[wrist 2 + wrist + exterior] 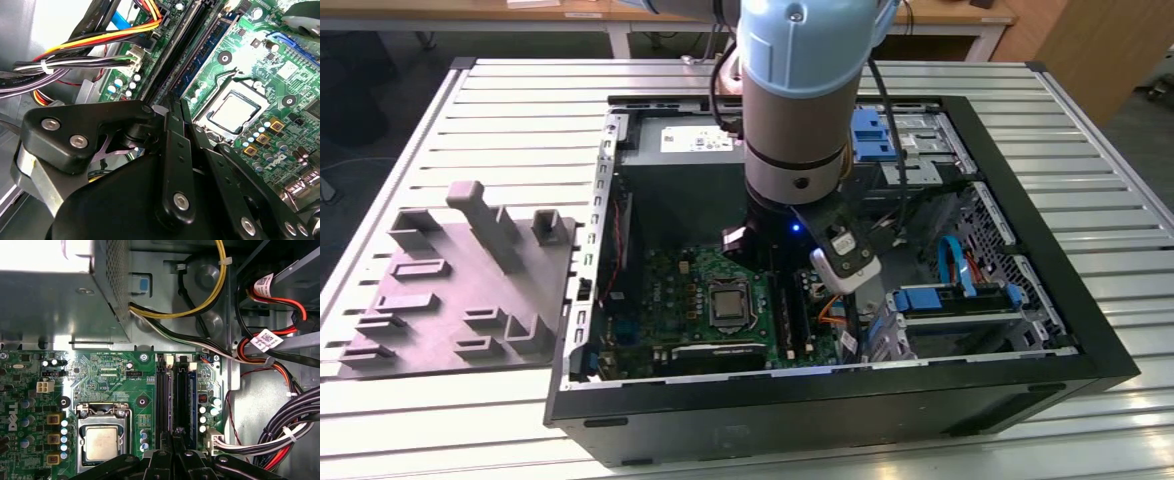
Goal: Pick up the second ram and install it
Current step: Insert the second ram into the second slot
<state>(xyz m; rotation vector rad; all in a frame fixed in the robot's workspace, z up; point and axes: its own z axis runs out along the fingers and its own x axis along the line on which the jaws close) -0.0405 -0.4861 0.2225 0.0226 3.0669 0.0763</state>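
Second ram [182, 395] upright on motherboard [110, 375] inside case [854, 400], jaws clamped narrow on it

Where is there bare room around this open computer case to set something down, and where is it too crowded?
Free: the slatted table along its far edge and right of the case in the exterior view. Crowded: inside the case, where the arm hangs over the motherboard beside cable bundles.
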